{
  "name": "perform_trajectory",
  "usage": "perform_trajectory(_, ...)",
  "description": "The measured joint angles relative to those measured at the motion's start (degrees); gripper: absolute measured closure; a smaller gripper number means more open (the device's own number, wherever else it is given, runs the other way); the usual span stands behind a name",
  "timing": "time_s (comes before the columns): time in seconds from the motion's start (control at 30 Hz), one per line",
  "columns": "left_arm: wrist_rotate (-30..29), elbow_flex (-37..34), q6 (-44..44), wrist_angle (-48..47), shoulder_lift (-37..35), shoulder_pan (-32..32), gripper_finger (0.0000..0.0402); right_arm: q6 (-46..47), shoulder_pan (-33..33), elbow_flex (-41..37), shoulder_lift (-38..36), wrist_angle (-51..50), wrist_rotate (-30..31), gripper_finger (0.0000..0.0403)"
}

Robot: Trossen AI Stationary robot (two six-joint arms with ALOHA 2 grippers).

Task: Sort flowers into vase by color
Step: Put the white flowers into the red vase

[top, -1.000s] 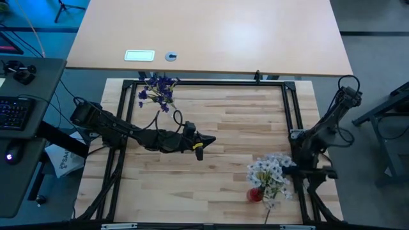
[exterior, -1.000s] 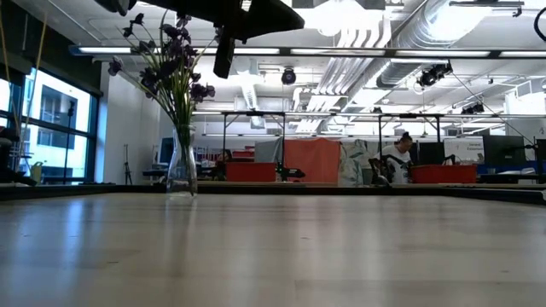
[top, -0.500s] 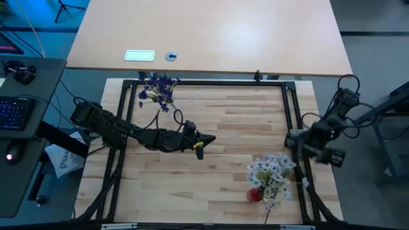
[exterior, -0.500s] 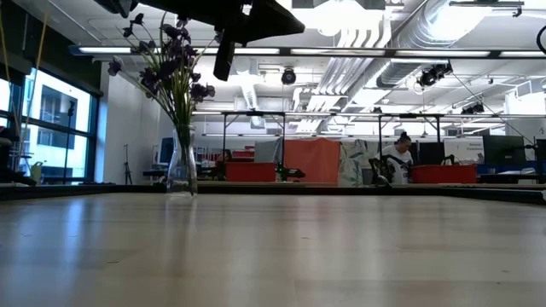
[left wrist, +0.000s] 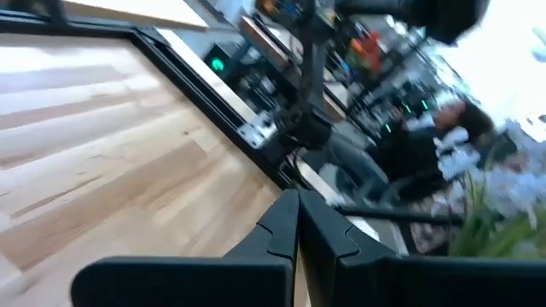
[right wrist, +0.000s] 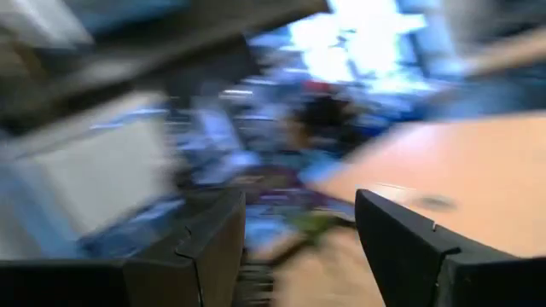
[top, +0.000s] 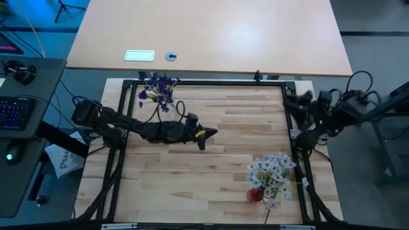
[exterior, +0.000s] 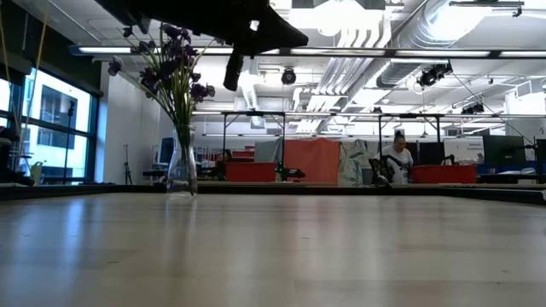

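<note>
Ceiling lights (exterior: 341,17) are glaring over exposed ducts (exterior: 375,43) upper right, while tall windows (exterior: 51,128) are glowing at far left.

The high view looks straight down from well above on the whole pale wooden plank table (top: 211,128) inside its black metal frame. The low view sits at tabletop level, looking level across the boards toward the far room; both views share the clear glass vase of purple flowers (exterior: 179,162) at the far left corner (top: 156,91). The left wrist view looks closely past the shut left gripper (left wrist: 298,223) toward the right edge. The right wrist view, blurred, looks past the open right gripper (right wrist: 299,247).
</note>
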Motion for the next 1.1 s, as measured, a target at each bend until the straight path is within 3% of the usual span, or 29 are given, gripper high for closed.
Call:
perform_trajectory(0.13, 9.5, 0.0, 2.9, -1.2, 0.0, 3.5, 0.0401, 19.6, -1.7, 8.8, -0.9, -28.4, 7.3, 0.0187)
perform_trajectory(0.23, 14.6, 0.0, 5.6, -4.2, 0.0, 5.9, 0.0401, 47.9, -3.5, 12.8, -1.4, -53.1, 7.8, 0.0187)
perform_trajectory(0.37, 20.1, 0.0, 8.4, -8.3, 0.0, 9.0, 0.0401, 84.4, -6.2, 12.3, -1.5, -79.5, 0.3, 0.0187)
perform_trajectory(0.47, 23.7, 0.0, 9.9, -9.9, 0.0, 10.9, 0.0401, 98.9, -7.7, 8.1, -1.0, -84.5, -6.7, 0.0187)
perform_trajectory(0.6, 27.9, 0.0, 11.0, -9.9, 0.0, 12.7, 0.0401, 98.7, -8.9, 2.8, 1.3, -75.9, -14.0, 0.0187)
perform_trajectory(0.8, 28.9, 0.0, 11.0, -9.9, 0.0, 13.6, 0.0401, 88.6, -14.6, 0.2, 9.5, -68.9, -28.5, 0.0187)
perform_trajectory(0.97, 28.9, 0.0, 10.8, -9.9, 0.0, 13.5, 0.0401, 73.9, -22.8, 2.6, 14.3, -67.2, -35.1, 0.0187)
perform_trajectory(1.1, 30.0, 0.0, 9.2, -9.9, 0.0, 12.8, 0.0401, 60.5, -32.9, 4.5, 14.6, -67.4, -39.9, 0.0187)
